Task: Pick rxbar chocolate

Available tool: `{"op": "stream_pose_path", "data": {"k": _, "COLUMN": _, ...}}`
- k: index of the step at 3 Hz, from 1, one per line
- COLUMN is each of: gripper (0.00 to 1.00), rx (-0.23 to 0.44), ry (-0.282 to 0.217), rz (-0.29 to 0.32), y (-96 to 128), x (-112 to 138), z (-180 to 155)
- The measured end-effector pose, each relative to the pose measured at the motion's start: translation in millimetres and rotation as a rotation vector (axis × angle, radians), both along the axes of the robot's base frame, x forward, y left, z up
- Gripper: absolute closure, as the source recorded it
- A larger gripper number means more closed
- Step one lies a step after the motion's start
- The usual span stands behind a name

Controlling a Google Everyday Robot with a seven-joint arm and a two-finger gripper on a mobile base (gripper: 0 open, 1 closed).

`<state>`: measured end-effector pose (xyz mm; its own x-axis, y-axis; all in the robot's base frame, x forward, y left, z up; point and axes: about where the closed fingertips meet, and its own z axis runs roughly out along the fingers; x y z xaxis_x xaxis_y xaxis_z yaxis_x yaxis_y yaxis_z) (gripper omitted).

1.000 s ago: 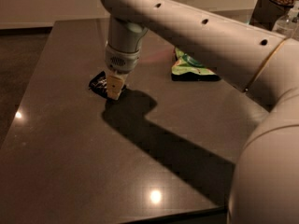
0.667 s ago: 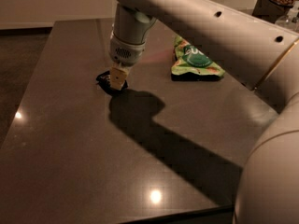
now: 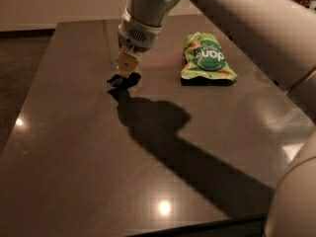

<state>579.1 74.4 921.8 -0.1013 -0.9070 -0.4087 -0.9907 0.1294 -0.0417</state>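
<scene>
The rxbar chocolate (image 3: pixel 122 80) is a small black wrapper held above the dark tabletop (image 3: pixel 74 157), left of centre. Only part of it shows, and it looks crumpled or tilted under the gripper's tip. My gripper (image 3: pixel 126 68) points down at a slant from the white arm and is shut on the bar, holding it off the table. The arm's shadow runs from the bar toward the front right.
A green chip bag (image 3: pixel 206 58) lies flat to the right of the gripper, about a hand's width away. The arm's big white links (image 3: pixel 256 28) fill the upper right. The table's left edge (image 3: pixel 34 88) and front edge (image 3: pixel 197 226) are in view.
The gripper has risen and now holds the black bar up off the table. The chip bag has not moved on the table.
</scene>
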Motion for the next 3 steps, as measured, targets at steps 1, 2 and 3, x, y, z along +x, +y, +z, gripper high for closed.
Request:
{"op": "stream_pose_path", "data": {"k": 1, "gripper": 1.00, "rx": 0.066, "ry": -0.027, "rz": 0.009, "y": -5, "x": -1, "z": 31}}
{"op": "stream_pose_path", "data": {"k": 2, "gripper": 1.00, "rx": 0.101, "ry": -0.045, "rz": 0.011, "y": -9, "x": -1, "z": 50}}
{"op": "stream_pose_path", "data": {"k": 3, "gripper": 1.00, "rx": 0.135, "ry": -0.062, "rz": 0.022, "y": -17, "x": -7, "z": 70}}
